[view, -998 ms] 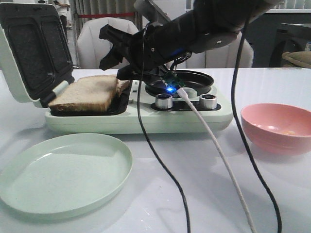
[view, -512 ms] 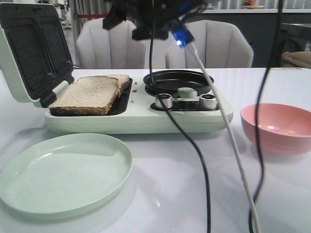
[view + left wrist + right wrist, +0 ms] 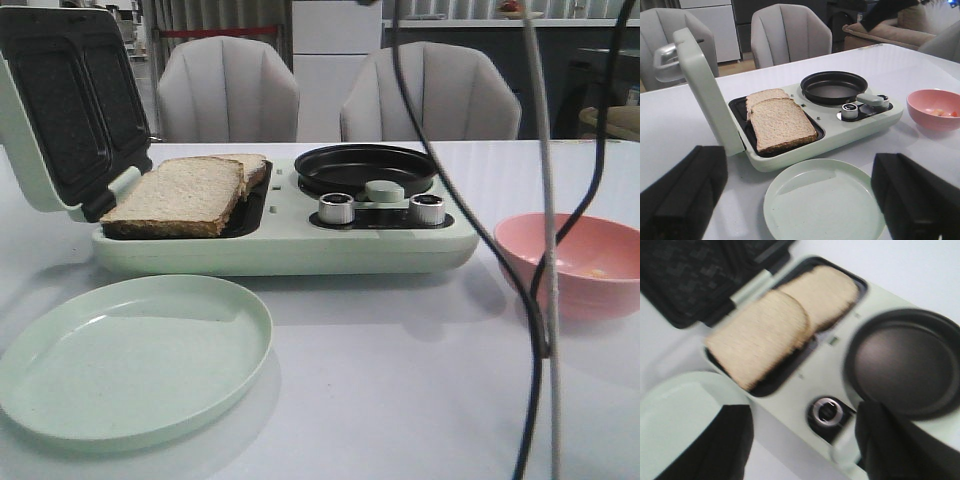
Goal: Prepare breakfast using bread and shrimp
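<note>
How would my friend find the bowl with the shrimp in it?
Start at the big mint-green sandwich maker in the middle of the white table. Look to the side with its black round pan and silver knobs, and the small round pink bowl sits just past that end. It is the only pink dish; the other is a flat pale-green plate.

Black blocky pincer fingers (image 3: 682, 195); black and grey cables (image 3: 535, 250).

Blurred bread (image 3: 762, 337), right wrist view.
</note>
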Tool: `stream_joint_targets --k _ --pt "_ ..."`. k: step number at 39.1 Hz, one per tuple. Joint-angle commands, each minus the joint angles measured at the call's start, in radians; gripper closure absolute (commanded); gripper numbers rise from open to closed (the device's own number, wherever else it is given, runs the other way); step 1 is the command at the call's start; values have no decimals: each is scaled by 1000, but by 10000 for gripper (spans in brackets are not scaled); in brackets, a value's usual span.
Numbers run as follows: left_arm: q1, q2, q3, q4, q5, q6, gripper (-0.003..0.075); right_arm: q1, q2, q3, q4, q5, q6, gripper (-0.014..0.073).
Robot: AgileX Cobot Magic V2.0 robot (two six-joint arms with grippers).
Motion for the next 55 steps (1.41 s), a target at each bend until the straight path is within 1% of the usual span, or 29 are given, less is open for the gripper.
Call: stream_joint_targets --k 1,5,8,19,31,40,47,51,55 --pt "0 9 -26 -17 -81 -5 81 -14 -84 -26 -286 19 249 54" --pt "0 9 -26 -17 -81 -5 81 -26 -125 7 -438 33 375 54" --pt "0 9 -26 -17 -81 -5 81 -35 -169 63 -471 17 419 54" --pt "0 9 -26 -17 -81 -5 81 -63 -421 377 -459 -83 420 54" --pt "0 9 -26 -17 -81 -5 81 -63 -809 708 -417 -301 420 54" --pt "0 9 -26 -17 -84 -5 81 -63 -1081 937 -410 -391 420 54" --pt "0 9 -26 -17 -90 -5 81 -63 -1286 1135 -352 -479 420 54" --pt "0 9 -26 -17 -90 -5 81 -63 -1401 1228 -352 -502 420 54" --pt "0 9 -26 -17 -90 -5 81 -63 -1481 1278 -354 -521 420 54"
